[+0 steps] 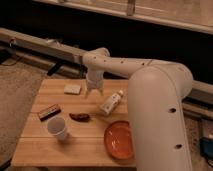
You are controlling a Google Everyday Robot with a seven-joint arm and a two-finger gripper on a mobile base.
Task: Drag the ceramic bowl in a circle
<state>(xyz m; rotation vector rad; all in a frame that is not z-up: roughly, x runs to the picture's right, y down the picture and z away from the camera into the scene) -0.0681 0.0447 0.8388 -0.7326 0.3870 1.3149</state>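
Currently the gripper [93,91] is hanging over the far part of the wooden table [77,149], with its fingers pointing down, standing spread apart and holding nothing. It is sitting just beside a pale flat block [72,89] on its left in the view, and a white bottle [111,102] is lying on its side near it, toward the front.

The ceramic bowl [118,139] is resting upright at the near right corner of the table, well apart from the gripper. Its glossy orange-red inside is facing up and showing only its own bare surface, ringed by a darker rim. The robot's thick white arm [157,115] is crossing in front of the bowl's right side and hiding that part of it.

A small white cup [57,128] is standing upright toward the near left, mouth up; I cannot tell what, if anything, is lying at its bottom. Between cup and bottle a small reddish-brown item [80,116] is lying on the wood, and a dark rectangular bar [49,111] is lying near the left edge.
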